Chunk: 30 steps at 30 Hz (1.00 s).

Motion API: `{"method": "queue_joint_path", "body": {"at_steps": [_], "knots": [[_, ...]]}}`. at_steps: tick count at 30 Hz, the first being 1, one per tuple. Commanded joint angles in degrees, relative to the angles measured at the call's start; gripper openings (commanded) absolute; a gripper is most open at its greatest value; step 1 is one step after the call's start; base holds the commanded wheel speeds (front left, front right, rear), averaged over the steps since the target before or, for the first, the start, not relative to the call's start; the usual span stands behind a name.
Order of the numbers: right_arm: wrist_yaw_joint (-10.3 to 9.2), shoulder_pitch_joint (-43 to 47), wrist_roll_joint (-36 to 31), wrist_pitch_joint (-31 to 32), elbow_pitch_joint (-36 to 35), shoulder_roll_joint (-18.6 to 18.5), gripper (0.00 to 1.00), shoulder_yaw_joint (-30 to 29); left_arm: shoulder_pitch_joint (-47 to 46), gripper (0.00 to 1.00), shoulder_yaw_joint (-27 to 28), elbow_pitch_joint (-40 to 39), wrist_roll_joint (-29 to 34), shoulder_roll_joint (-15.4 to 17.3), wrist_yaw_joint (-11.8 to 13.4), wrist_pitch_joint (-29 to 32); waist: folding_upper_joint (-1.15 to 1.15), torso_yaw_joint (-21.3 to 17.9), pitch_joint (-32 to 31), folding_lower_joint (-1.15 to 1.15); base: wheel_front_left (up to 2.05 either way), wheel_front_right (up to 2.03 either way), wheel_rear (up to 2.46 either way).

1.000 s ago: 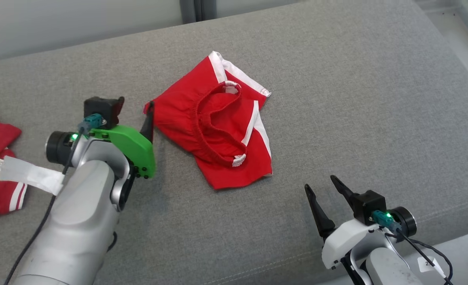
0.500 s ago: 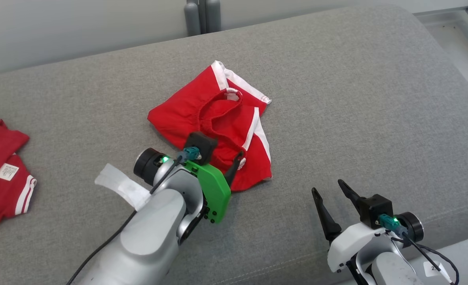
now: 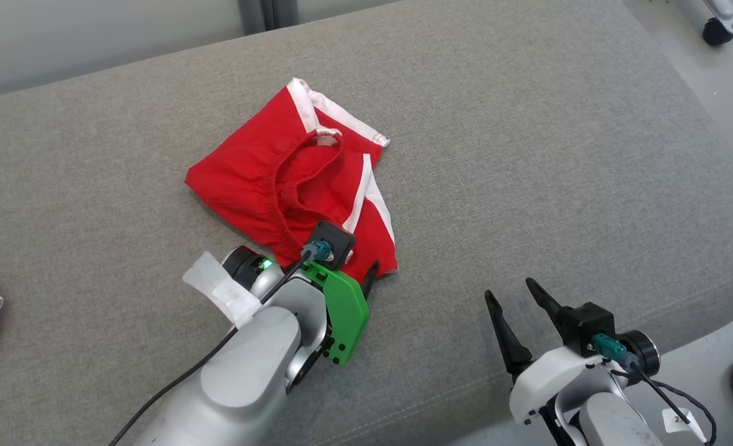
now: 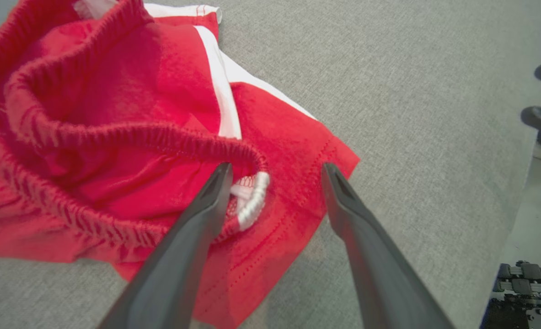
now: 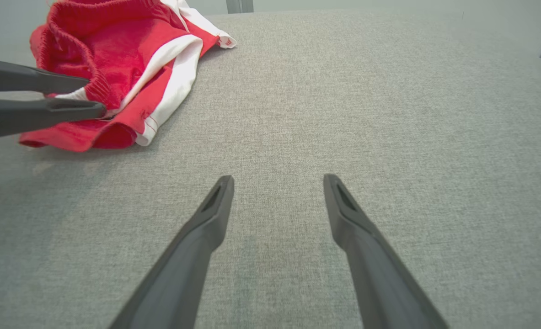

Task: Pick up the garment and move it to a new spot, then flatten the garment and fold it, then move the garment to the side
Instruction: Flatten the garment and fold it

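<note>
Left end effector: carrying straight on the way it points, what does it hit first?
The red shorts: the left end effector is open over the white end of their waistband, near a corner. Contact looks close, though depth is unclear.

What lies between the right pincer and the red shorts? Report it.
Nothing but bare grey woven upholstery lies between the open right pincer and the red shorts with white trim, as the head view and right wrist view show.

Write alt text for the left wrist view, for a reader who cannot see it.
The left gripper, jaws spread open, points at a corner of crumpled red shorts with white stripes; the waistband's white end lies between the jaws. The shorts rest on a grey cushion.
</note>
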Motion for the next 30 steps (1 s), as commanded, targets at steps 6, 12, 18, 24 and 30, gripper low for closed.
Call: {"method": "queue_joint_path", "body": {"at_steps": [6,12,18,24,30], "knots": [[-0.08,-0.29,0.29,-0.83,0.97,-0.05,1.00,0.22,-0.21,0.00,0.68,0.65,-1.15,0.63,1.54,0.18,0.00,-0.60,-0.01,0.00,0.00,0.00,0.00],[-0.08,0.04,-0.39,-0.86,1.54,-0.06,1.00,0.04,1.32,0.00,2.49,-0.26,-3.33,0.32,1.95,-1.58,0.00,0.38,-1.41,0.00,0.00,0.00,0.00],[-0.08,0.95,-1.15,-0.39,1.62,-0.07,1.00,-0.19,2.53,0.00,7.33,-4.27,-8.09,0.05,2.68,-6.23,0.00,2.72,-3.43,0.00,0.00,0.00,0.00],[-0.08,1.84,-1.70,0.21,1.11,-0.07,1.00,-0.47,4.02,0.00,12.01,-9.08,-11.21,2.33,4.63,-8.87,0.00,5.20,-5.47,0.00,0.00,0.00,0.00],[-0.08,2.28,-2.17,0.91,0.28,-0.08,1.00,-1.10,5.90,0.00,16.01,-13.15,-13.13,5.77,7.41,-9.00,0.00,7.04,-6.26,0.00,0.00,0.00,0.00]]}}
